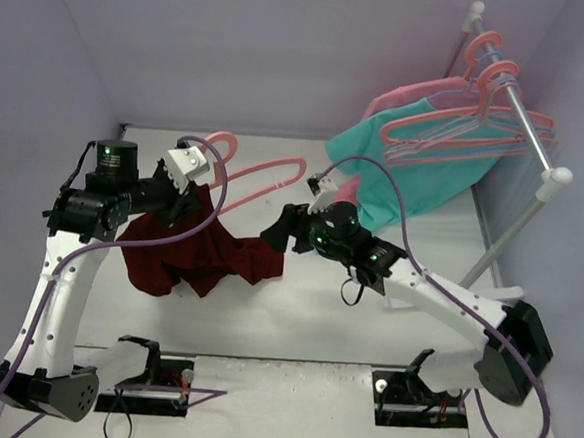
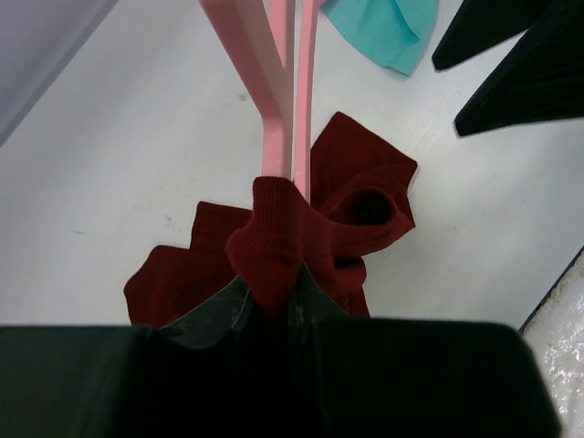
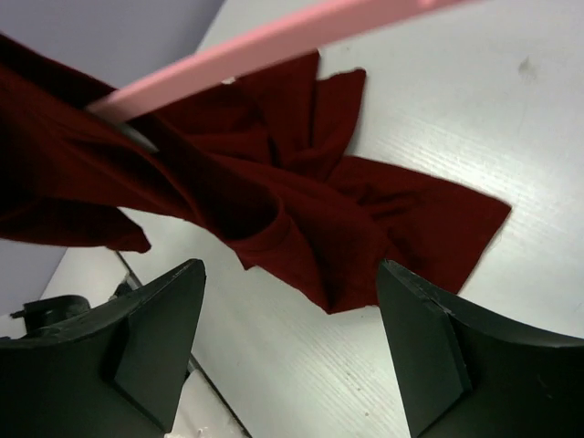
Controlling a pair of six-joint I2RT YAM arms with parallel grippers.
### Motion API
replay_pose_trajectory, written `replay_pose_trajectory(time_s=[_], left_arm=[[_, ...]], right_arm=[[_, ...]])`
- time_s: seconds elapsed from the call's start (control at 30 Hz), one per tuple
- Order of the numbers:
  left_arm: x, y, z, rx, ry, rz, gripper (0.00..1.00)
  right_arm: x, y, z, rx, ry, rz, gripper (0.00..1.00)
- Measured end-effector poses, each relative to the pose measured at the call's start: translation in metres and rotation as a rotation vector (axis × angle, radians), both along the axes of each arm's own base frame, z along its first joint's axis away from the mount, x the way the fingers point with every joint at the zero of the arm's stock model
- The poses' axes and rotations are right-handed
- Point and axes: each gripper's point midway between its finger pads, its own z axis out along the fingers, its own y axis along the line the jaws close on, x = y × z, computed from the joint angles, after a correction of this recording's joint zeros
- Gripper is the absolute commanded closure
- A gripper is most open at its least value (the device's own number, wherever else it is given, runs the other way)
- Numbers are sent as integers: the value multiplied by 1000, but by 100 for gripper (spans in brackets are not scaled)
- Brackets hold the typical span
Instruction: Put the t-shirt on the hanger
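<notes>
White laminate table (image 1: 295, 319) fills most of the top view, with both arm bases at its 6 o'clock edge. A white tubular garment rack (image 1: 524, 125) stands at 2 o'clock. It carries a teal cloth garment (image 1: 415, 178), a pink cloth garment (image 1: 396, 98) behind it, and several spare salmon-pink plastic hangers (image 1: 479, 132) on the rail.

The dark red short-sleeved cloth t-shirt (image 1: 209, 258) is at 9 o'clock of the table centre, bunched and creased. Its lower folds hang above the table surface. Its upper edge is drawn up toward 11 o'clock. In the right wrist view the t-shirt (image 3: 347, 219) hangs in loose folds above the table.

The salmon-pink thin-framed plastic hanger (image 1: 265, 177) runs from the upper edge of the t-shirt toward 1 o'clock. Its near end is hidden in the cloth. In the left wrist view two bars of the hanger (image 2: 274, 91) descend from 12 o'clock into a rolled fold of the t-shirt (image 2: 356, 210).

The left gripper (image 1: 188, 197) is closed tight on that rolled fold (image 2: 274, 306). Whether a hanger bar is also clamped inside the fold cannot be told.

The right gripper (image 1: 276, 233) is at the 3 o'clock edge of the t-shirt. Its jaws are spread wide (image 3: 290, 269), with nothing between them, and are poised above the cloth. The hanger (image 3: 274, 41) crosses at 12 o'clock in that view.
</notes>
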Motion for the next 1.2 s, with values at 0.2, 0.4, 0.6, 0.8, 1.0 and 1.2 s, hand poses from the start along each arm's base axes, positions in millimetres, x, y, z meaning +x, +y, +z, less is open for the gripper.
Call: replay_pose_trajectory(time_s=[0.2,0.4,0.6,0.8,1.0,1.2], left_arm=[[-5,0,-10,-20,24,27,100],[-8,0,-22,-38,71,52,100],[-7,1,-21,-55,69,77,100],[-5,0,-22,-70,68,89,100],[-7,-1,-35,-66,97,86,100],[-9,-4,-37,-62,98,74,100]], right_arm=[[4,18,-37,-44,99,-45,28],[12,39,-45,-8,143,-76,31],[8,64,-59,5,186,-54,31],[3,76,-88,-29,239,-37,31],[0,81,-110,-58,276,-24,34],[-9,98,-118,-50,309,70,45]])
